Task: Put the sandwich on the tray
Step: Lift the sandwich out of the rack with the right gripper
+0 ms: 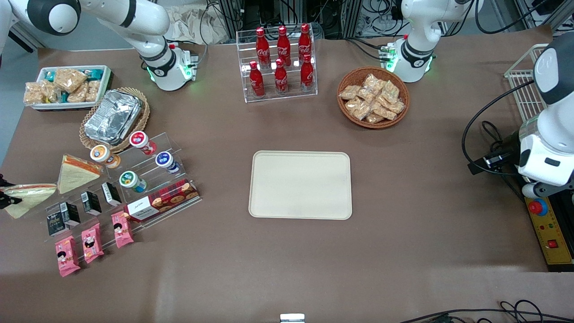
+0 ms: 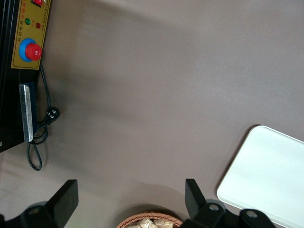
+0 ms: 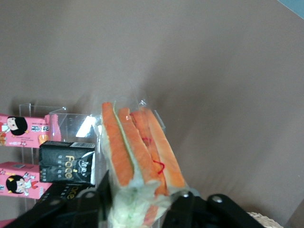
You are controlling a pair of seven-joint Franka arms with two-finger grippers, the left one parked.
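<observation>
The sandwich point(image 1: 28, 196) is a long wedge in clear wrap with pale bread, at the working arm's end of the table beside the clear display shelf. My right gripper point(image 1: 4, 197) shows only as black fingers at the frame edge, closing on the sandwich's end. In the right wrist view the gripper point(image 3: 142, 211) has a finger on each side of the sandwich point(image 3: 137, 152), whose orange and green filling stripes point away from the camera. The cream-beige tray point(image 1: 300, 185) lies flat at the table's middle with nothing on it, well away from the gripper. Its corner shows in the left wrist view point(image 2: 270, 175).
A shorter sandwich wedge point(image 1: 76, 170) lies beside the one about to be gripped. The clear shelf point(image 1: 121, 188) holds yoghurt cups, black cartons point(image 3: 66, 168), a biscuit box and pink packets. A foil-tray basket point(image 1: 114, 117), snack bin point(image 1: 67, 87), cola rack point(image 1: 280, 63) and snack basket point(image 1: 373, 96) stand farther back.
</observation>
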